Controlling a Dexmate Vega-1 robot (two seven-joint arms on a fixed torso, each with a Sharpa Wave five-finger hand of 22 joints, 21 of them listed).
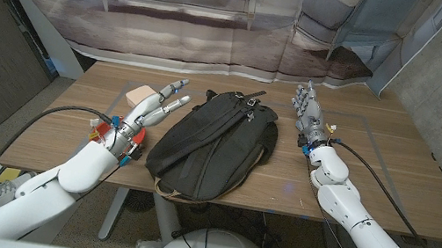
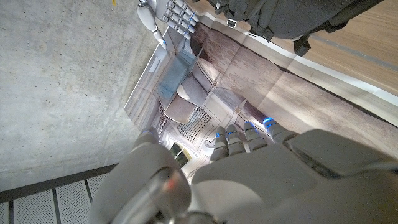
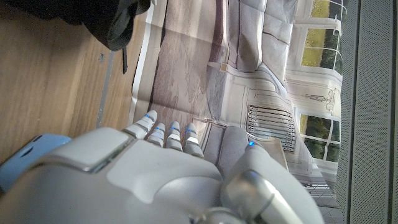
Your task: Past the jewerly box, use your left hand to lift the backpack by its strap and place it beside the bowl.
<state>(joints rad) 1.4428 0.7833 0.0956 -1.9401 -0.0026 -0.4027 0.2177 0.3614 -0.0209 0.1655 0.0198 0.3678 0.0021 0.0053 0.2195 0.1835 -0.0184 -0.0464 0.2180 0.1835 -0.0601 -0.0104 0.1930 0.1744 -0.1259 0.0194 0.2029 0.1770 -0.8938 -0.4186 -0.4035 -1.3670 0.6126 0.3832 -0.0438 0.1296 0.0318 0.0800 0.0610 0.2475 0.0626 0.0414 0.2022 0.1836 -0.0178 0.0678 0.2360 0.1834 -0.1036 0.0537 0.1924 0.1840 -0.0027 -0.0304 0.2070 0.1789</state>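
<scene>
At the table's [image 1: 390,182] left side, left hand [image 1: 152,111] with fingers straight and spread, gripping nothing, just beside the backpack [image 1: 214,141]; behind those fingers, a small beige box [image 1: 138,94]. At mid-table, black backpack lying flat, straps across its top, zipper pulls toward the far edge. To its right and apart from it, right hand [image 1: 307,111] held level with fingers forward and apart, holding nothing. Behind the table, a printed backdrop [image 1: 221,8] of sofas
</scene>
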